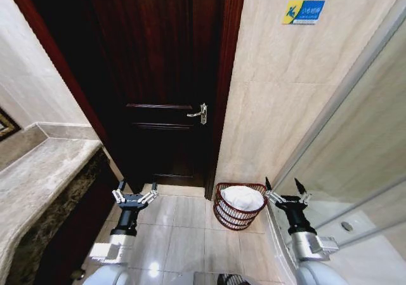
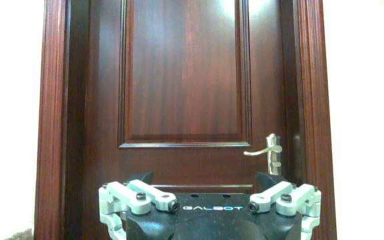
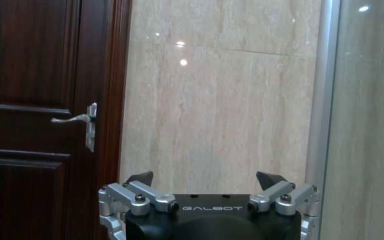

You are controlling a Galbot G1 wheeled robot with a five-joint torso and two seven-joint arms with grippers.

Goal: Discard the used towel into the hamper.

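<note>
Right gripper splayed empty beside dark red-brown openwork wicker hamper, white towel inside (job apparently finished); left gripper likewise open, idle.

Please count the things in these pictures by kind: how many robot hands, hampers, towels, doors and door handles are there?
Robot hands: 2, left hand and right hand, both open
Hamper: 1
Towel: 1, white, inside the hamper
Door: 1
Door handle: 1
Total: 6
</note>
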